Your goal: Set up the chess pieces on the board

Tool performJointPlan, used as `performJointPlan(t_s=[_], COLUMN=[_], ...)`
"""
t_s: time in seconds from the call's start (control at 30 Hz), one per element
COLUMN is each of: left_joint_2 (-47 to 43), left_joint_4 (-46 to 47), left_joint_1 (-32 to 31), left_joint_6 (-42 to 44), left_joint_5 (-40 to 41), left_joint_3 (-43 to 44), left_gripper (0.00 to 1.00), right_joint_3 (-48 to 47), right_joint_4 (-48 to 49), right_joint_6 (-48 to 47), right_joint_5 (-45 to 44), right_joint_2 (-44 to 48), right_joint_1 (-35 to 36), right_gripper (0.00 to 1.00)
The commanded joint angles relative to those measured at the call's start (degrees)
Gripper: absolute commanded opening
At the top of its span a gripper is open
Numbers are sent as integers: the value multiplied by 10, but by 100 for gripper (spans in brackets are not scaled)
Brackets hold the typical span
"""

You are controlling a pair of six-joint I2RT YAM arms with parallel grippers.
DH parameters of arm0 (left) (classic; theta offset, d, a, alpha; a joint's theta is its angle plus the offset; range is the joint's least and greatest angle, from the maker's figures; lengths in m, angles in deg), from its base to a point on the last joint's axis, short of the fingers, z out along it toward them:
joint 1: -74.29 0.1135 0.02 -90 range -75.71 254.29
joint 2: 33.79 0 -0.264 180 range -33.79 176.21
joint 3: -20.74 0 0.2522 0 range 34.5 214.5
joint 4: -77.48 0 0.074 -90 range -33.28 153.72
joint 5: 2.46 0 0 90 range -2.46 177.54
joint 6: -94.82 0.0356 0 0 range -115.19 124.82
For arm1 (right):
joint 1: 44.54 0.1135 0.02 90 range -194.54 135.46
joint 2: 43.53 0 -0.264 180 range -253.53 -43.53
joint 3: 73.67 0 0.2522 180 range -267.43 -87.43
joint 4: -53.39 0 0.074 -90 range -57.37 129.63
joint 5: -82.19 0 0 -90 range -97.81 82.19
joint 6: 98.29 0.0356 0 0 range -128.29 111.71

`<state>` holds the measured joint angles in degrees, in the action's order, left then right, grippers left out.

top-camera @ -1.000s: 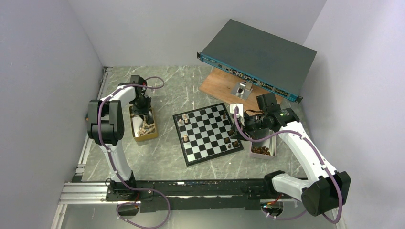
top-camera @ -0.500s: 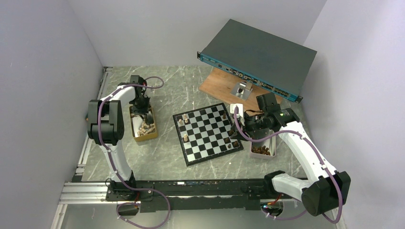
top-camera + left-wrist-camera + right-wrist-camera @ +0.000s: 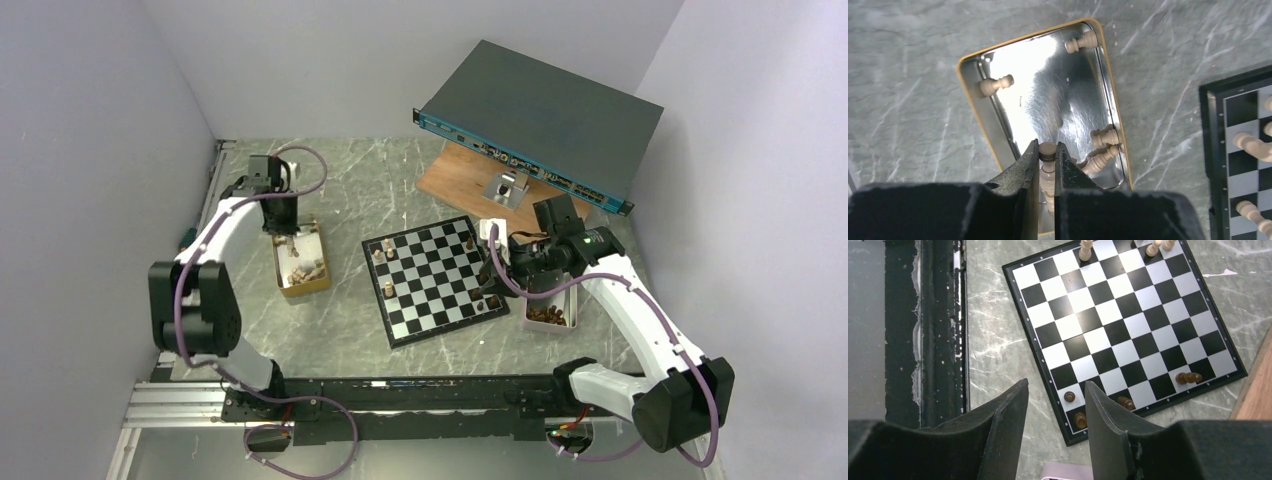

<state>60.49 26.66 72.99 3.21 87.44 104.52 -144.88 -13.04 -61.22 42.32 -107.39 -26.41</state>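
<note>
My left gripper (image 3: 1047, 150) is shut on a light tan chess piece (image 3: 1047, 148), held by its head above the yellow-rimmed tin (image 3: 968, 100). Other light pieces (image 3: 996, 85) lie loose in the tin. From above, the left gripper (image 3: 283, 233) hangs over the tin's far end. The board (image 3: 440, 290) lies mid-table, with light pieces (image 3: 388, 289) near its left edge. Dark pieces (image 3: 1069, 396) stand at its right corner. My right gripper (image 3: 1056, 385) is open and empty above that corner.
A small tray (image 3: 573, 300) holding dark pieces sits right of the board, under the right arm. A network switch (image 3: 540, 120) leans on a brown plank (image 3: 460, 180) at the back right. A metal rail (image 3: 400, 395) runs along the near edge. Walls close in on both sides.
The left jaws closed on a light piece in the tin, and the arm rose and drew back toward the far left. The right arm barely moved.
</note>
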Motion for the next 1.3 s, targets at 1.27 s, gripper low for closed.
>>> performJointPlan(t_s=[1.27], left_joint_2=[-402], left_joint_4=[186], left_joint_1=[64], left_joint_6=[-316], left_joint_5=[-75], left_joint_3=[-289], left_gripper=[0], right_joint_3=[-650], right_joint_4=[283], right_joint_6=[675], right_joint_5=[-139], right_joint_2=[-655], right_joint_1=[338], right_gripper=[54])
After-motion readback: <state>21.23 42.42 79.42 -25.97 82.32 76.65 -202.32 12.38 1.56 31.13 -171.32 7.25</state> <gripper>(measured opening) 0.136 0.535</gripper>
